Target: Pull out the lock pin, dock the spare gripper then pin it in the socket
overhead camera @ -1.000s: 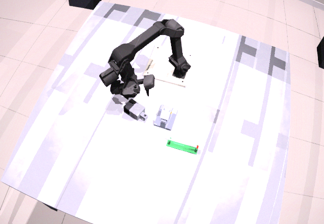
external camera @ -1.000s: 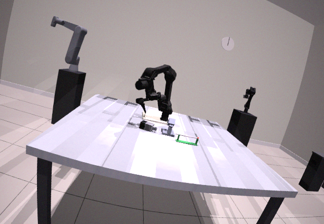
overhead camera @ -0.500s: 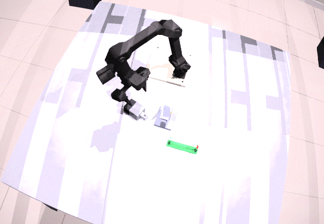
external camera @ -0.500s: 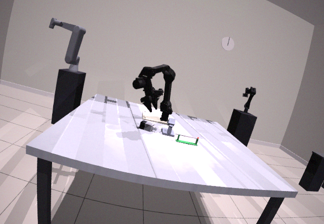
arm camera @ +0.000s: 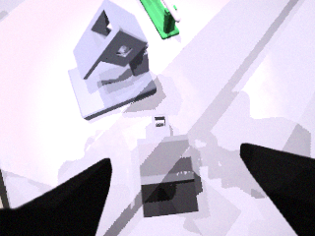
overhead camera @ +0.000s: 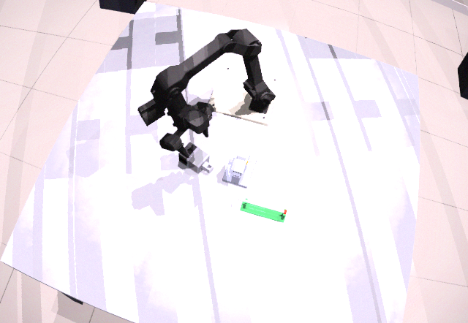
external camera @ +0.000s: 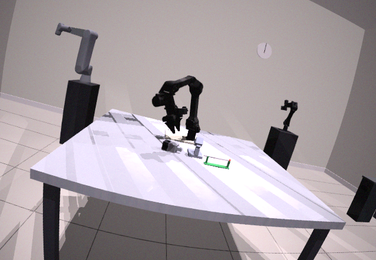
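Note:
My gripper (overhead camera: 197, 145) (external camera: 176, 131) (arm camera: 176, 156) is open and empty, pointing down above the spare gripper. The spare gripper (overhead camera: 198, 158) (external camera: 172, 146) (arm camera: 167, 156), a grey block with a black end, lies on the table between and below my fingertips in the wrist view. Its holed spigot (overhead camera: 207, 167) (arm camera: 159, 121) points towards the mount side. The grey mount (overhead camera: 238, 165) (external camera: 198, 142) (arm camera: 109, 44) stands beside it, its tilted socket showing an opening and a side hole with no pin seen in it. The red-headed lock pin (overhead camera: 285, 211) (external camera: 230, 160) (arm camera: 171, 9) lies across the green rack's posts.
The green rack (overhead camera: 262, 212) (external camera: 216, 165) (arm camera: 158, 20) stands beyond the mount from the arm. The arm's pale base board (overhead camera: 241, 116) lies behind the mount. Patterned shadows and glare cross the table (overhead camera: 264, 267) (external camera: 127, 175).

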You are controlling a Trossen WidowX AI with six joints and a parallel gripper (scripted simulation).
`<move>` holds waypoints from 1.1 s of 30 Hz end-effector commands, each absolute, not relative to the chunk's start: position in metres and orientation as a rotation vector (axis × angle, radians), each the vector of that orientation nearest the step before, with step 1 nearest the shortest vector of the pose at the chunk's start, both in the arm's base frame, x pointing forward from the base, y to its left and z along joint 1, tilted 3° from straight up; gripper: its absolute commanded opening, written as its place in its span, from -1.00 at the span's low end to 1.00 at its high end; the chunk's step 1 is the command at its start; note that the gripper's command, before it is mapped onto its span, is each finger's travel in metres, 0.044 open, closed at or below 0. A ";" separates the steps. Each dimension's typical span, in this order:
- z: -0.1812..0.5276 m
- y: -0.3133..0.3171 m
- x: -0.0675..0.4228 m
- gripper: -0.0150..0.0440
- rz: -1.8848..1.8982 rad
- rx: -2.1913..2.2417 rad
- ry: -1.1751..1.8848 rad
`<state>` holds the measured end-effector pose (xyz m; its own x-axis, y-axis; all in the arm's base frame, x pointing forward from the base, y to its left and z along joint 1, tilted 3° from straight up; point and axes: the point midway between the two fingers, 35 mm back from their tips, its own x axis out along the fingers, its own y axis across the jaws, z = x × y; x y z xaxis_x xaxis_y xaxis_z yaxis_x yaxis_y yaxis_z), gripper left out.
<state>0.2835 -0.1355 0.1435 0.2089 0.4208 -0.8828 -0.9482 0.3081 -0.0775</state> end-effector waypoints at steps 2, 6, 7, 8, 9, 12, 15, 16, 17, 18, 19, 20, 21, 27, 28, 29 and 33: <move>0.113 -0.135 0.282 1.00 1.094 -0.725 0.886; 0.101 -0.135 0.282 1.00 1.093 -0.725 0.886; 0.101 -0.135 0.282 1.00 1.093 -0.725 0.886; 0.100 -0.135 0.282 1.00 1.093 -0.725 0.886; 0.098 -0.136 0.282 1.00 1.093 -0.725 0.886; 0.093 -0.136 0.283 1.00 1.093 -0.725 0.886; 0.088 -0.137 0.283 1.00 1.093 -0.725 0.886; 0.087 -0.137 0.283 1.00 1.093 -0.725 0.886; 0.085 -0.137 0.284 1.00 1.093 -0.725 0.886; 0.083 -0.137 0.284 1.00 1.093 -0.725 0.886; 0.082 -0.137 0.284 1.00 1.093 -0.725 0.886; 0.080 -0.137 0.284 1.00 1.093 -0.726 0.886; 0.078 -0.138 0.284 1.00 1.093 -0.726 0.886; 0.069 -0.138 0.285 1.00 1.093 -0.726 0.886; 0.067 -0.138 0.285 1.00 1.093 -0.725 0.886; 0.065 -0.139 0.285 1.00 1.093 -0.725 0.886; 0.059 -0.139 0.285 1.00 1.093 -0.725 0.886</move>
